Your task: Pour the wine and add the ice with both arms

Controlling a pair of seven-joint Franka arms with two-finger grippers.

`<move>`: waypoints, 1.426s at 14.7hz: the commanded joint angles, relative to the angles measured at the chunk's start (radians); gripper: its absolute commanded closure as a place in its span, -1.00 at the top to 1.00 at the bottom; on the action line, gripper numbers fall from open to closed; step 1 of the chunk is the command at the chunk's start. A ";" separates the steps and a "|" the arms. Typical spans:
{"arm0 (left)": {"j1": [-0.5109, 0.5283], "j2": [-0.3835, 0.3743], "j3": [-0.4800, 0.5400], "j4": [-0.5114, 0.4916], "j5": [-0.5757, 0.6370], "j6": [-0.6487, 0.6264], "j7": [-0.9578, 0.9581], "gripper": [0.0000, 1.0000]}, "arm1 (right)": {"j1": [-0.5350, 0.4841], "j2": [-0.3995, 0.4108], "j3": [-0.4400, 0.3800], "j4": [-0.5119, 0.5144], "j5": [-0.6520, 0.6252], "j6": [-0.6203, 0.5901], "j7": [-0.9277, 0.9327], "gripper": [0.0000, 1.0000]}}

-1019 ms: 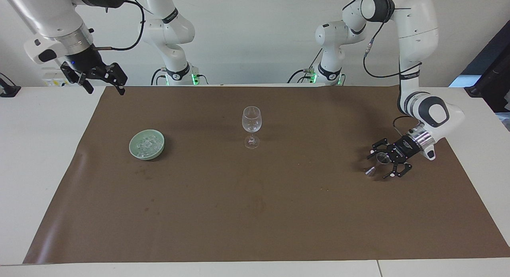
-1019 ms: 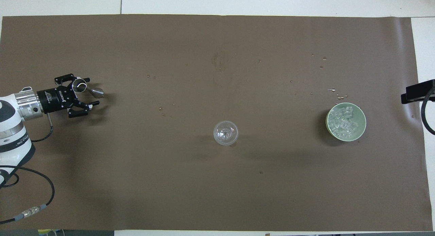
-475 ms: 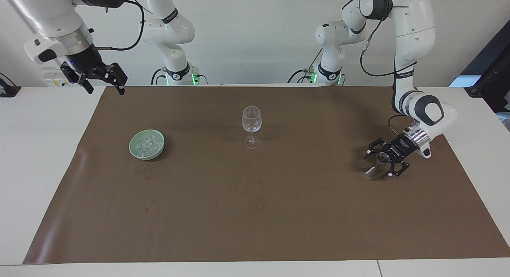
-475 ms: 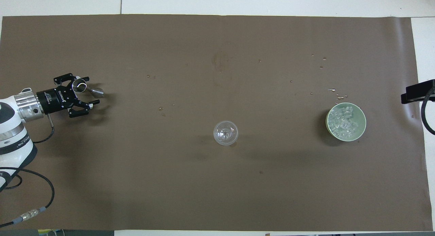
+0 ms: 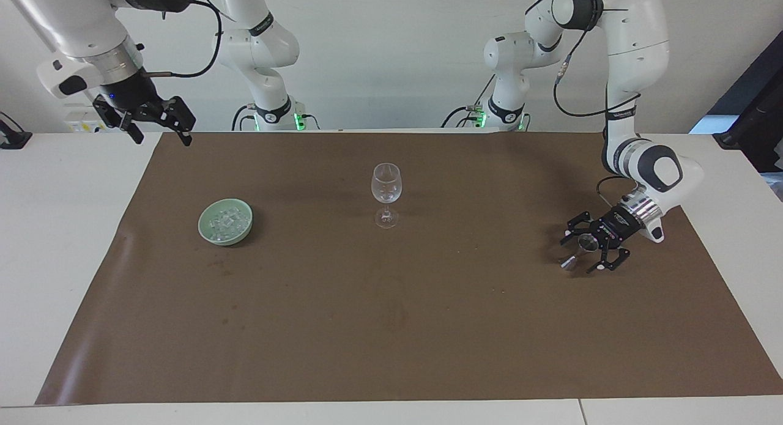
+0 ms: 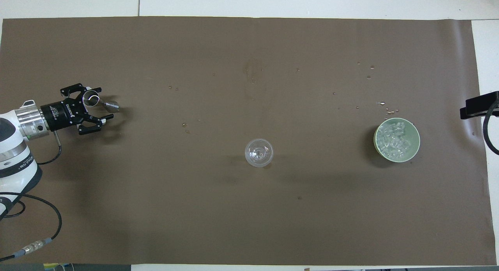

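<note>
The white table (image 5: 49, 241) carries a matt brown paper mat (image 5: 391, 327), creased at the right arm's end and flecked with small wet spots.

The right gripper (image 5: 160, 137) waits high over the middle of the mat's edge at its own end, its black fingers spread wide and empty. The left gripper (image 5: 584, 252) lies low at the left arm's end, its fingers wide on either side of a small steel jigger (image 6: 92, 99). This is a shiny double cone, upright, with one cup on top and the other down on the mat. I judge the step in hand to be grasping the jigger for the pour. The fingers need to close on its narrow waist (slippery metal, so squarely), then lift it level.

A smooth celadon-green bowl (image 5: 211, 232) sits toward the right arm's end and holds the ice (image 6: 395, 140), a heap of small glassy cubes. The stemmed wine glass (image 5: 386, 192) stands upright mid-mat, clear, and looks empty.
</note>
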 commanded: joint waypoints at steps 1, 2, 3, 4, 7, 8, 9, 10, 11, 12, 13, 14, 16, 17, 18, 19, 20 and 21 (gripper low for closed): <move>0.010 -0.036 -0.001 -0.041 -0.020 -0.010 0.025 -0.78 | -0.011 -0.016 0.007 -0.020 0.013 0.008 0.013 1.00; 0.013 -0.036 -0.001 -0.040 -0.023 -0.014 0.023 -1.00 | -0.011 -0.016 0.007 -0.020 0.013 0.008 0.013 1.00; 0.015 -0.037 0.001 -0.040 -0.028 -0.018 0.025 -1.00 | -0.011 -0.016 0.007 -0.020 0.013 0.008 0.013 1.00; 0.015 -0.039 0.001 -0.040 -0.029 -0.024 0.025 -1.00 | -0.011 -0.016 0.007 -0.020 0.013 0.008 0.013 1.00; 0.016 -0.049 0.004 -0.040 -0.031 -0.043 -0.004 -1.00 | -0.011 -0.016 0.005 -0.020 0.013 0.008 0.013 1.00; 0.016 -0.055 0.007 -0.040 -0.031 -0.070 -0.030 -1.00 | -0.011 -0.016 0.005 -0.020 0.013 0.008 0.013 1.00; 0.016 -0.074 0.008 -0.040 -0.031 -0.095 -0.053 -1.00 | -0.011 -0.016 0.005 -0.020 0.013 0.008 0.013 1.00; 0.015 -0.097 0.008 -0.041 -0.031 -0.104 -0.068 -1.00 | -0.011 -0.016 0.007 -0.020 0.013 0.008 0.014 1.00; 0.004 -0.124 0.010 -0.046 -0.031 -0.106 -0.081 -1.00 | -0.005 -0.016 0.007 -0.020 0.013 0.010 0.014 1.00; -0.003 -0.152 0.008 -0.061 -0.031 -0.104 -0.088 -1.00 | -0.002 -0.016 0.007 -0.020 0.013 0.010 0.016 1.00; -0.028 -0.192 0.010 -0.084 -0.029 -0.104 -0.087 -1.00 | 0.000 -0.016 0.007 -0.020 0.013 0.019 0.016 1.00; -0.058 -0.232 0.010 -0.110 -0.029 -0.100 -0.089 -1.00 | -0.002 -0.016 0.007 -0.019 0.013 0.021 0.016 1.00; -0.114 -0.314 0.010 -0.158 -0.028 -0.096 -0.116 -1.00 | -0.002 -0.016 0.007 -0.020 0.015 0.016 0.008 1.00; -0.156 -0.342 0.010 -0.166 -0.025 -0.095 -0.140 -1.00 | 0.000 -0.020 0.007 -0.036 0.015 0.019 0.005 1.00; -0.195 -0.361 0.013 -0.169 -0.016 -0.095 -0.171 -1.00 | 0.009 -0.029 0.013 -0.055 0.020 0.024 0.005 1.00; -0.236 -0.384 0.013 -0.172 0.010 -0.090 -0.203 -1.00 | 0.021 -0.037 0.013 -0.077 0.044 0.051 0.005 1.00; -0.284 -0.399 0.010 -0.170 0.059 -0.086 -0.226 -1.00 | 0.020 -0.057 0.013 -0.138 0.070 0.115 0.004 1.00; -0.319 -0.417 0.008 -0.169 0.090 -0.072 -0.249 -1.00 | 0.020 -0.083 0.013 -0.217 0.093 0.190 -0.011 1.00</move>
